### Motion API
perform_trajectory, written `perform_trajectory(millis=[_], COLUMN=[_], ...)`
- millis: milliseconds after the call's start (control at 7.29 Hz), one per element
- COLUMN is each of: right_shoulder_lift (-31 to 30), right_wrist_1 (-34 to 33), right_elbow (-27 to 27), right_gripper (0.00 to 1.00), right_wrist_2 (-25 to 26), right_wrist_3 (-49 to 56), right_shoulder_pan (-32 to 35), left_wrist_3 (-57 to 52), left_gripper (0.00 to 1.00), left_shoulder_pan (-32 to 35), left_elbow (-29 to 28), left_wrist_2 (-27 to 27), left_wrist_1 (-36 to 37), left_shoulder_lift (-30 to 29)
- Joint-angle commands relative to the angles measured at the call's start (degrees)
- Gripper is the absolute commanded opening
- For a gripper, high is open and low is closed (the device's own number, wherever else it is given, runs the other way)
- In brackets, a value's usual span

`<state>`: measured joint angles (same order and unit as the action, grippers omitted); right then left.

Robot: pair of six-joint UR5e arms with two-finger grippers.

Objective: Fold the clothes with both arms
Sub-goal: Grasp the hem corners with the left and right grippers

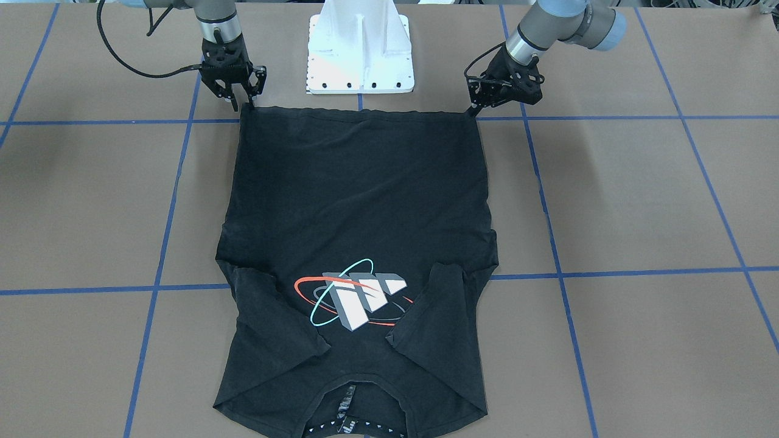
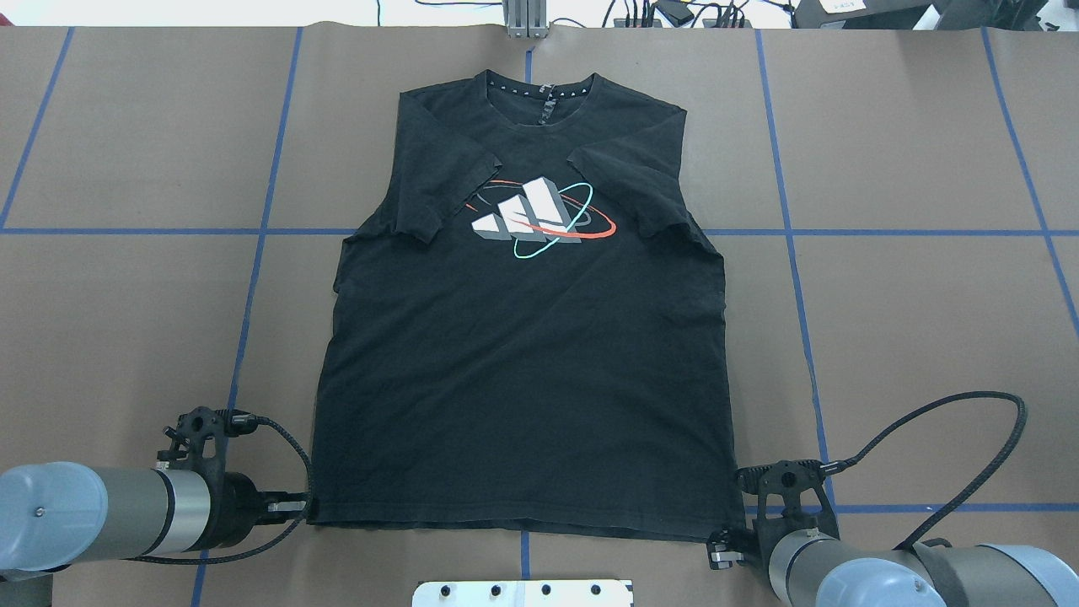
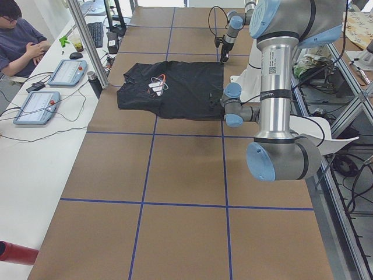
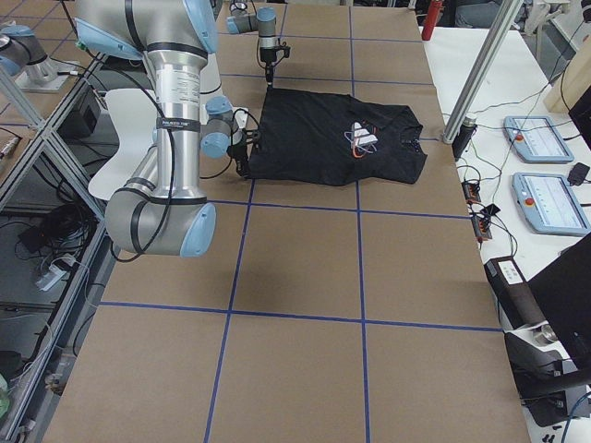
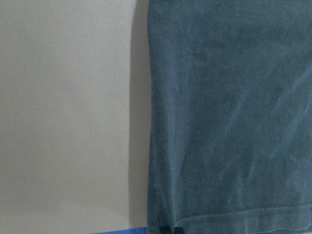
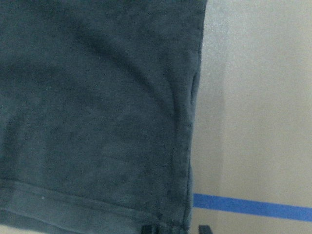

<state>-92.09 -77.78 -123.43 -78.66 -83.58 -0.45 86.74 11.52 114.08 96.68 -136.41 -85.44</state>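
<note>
On the table [image 2: 927,337], your shirt [image 2: 523,362] is lying flat, logo up, sleeves tucked in and hem facing the robot, so both bottom corners are sitting within reach. Your left gripper [image 2: 295,506] is pinching its hem corner, while your right gripper [image 1: 242,104] is straddling the other corner with its jaws apart, probably readying a paired lift toward the collar

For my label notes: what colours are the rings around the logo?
The rings on the T-shirt are red-orange and teal; clearest in the overhead view.
</note>
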Motion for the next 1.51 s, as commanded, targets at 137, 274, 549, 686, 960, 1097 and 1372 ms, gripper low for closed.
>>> perform_trajectory(millis=[137,274,549,686,960,1097,1372], right_shoulder_lift=[0.15,1.02,1.12,0.86,-1.76,-4.48,-10.36], right_wrist_1=[0.09,0.00,0.00,-0.09,-0.26,-0.35,-0.61], right_elbow=[0.21,0.21,-0.31,-1.27,-6.26,-9.69,-18.81], right_gripper=[0.09,0.00,0.00,0.00,0.00,0.00,0.00], right_wrist_2=[0.00,0.00,-0.17,-0.52,-4.45,-8.92,-16.23], right_wrist_3=[0.00,0.00,0.00,0.00,0.18,0.26,0.35], right_shoulder_pan=[-0.34,-0.35,0.27,0.62,1.50,1.67,0.72], left_wrist_3=[0.00,0.00,0.00,0.00,0.00,0.09,0.09], left_gripper=[0.00,0.00,0.00,0.00,0.00,0.00,0.00], left_shoulder_pan=[0.00,0.00,0.00,0.00,0.00,-0.09,-1.49], left_elbow=[0.00,0.00,0.53,1.57,5.69,8.24,17.62], left_wrist_2=[0.00,-0.09,0.00,0.09,3.31,6.82,13.16], left_wrist_1=[0.00,0.00,-0.09,-0.09,0.09,-0.08,-0.17], left_shoulder_lift=[0.01,0.01,0.01,0.10,0.88,2.54,9.37])
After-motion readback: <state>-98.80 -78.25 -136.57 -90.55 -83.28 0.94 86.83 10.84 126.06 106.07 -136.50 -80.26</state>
